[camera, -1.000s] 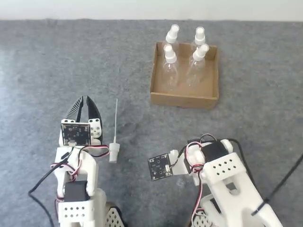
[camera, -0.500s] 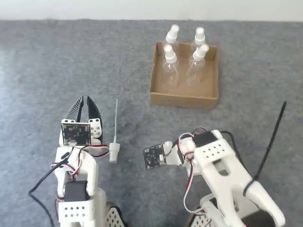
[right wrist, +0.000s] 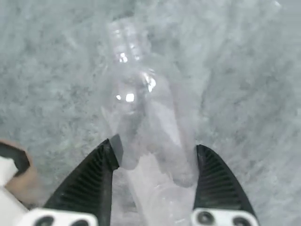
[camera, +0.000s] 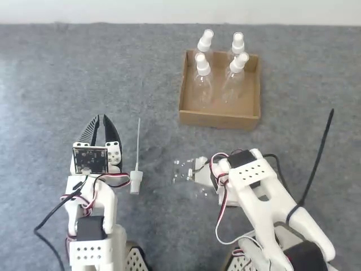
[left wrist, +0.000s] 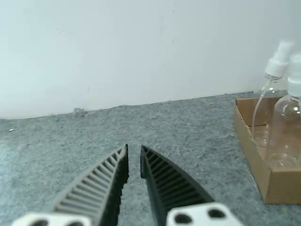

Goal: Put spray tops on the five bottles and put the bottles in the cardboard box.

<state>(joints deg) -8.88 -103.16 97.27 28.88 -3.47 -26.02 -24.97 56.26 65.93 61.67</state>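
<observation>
Desk: grey carpet-like surface, pale wall along the far edge.

Right arm: near edge, bent in toward the middle of the desk. Right claw partly closed, one finger on each side of the fifth bottle's body. Cannot tell whether the pads press on it.

Left arm: near edge, pointing toward the far side. Left claw almost closed, only a narrow slit between the fingers, nothing in it.

Cardboard box: low and open-topped, far side of the desk, well apart from both arms.

Four bottles: clear, upright inside the box in two rows, each with a white spray top on.

Fifth bottle: clear, on its side on the desk, neck open and uncapped, pointing away from the right arm.

Loose spray top: white head with a long thin tube, flat on the desk just beside the left arm, apart from the fifth bottle.
</observation>
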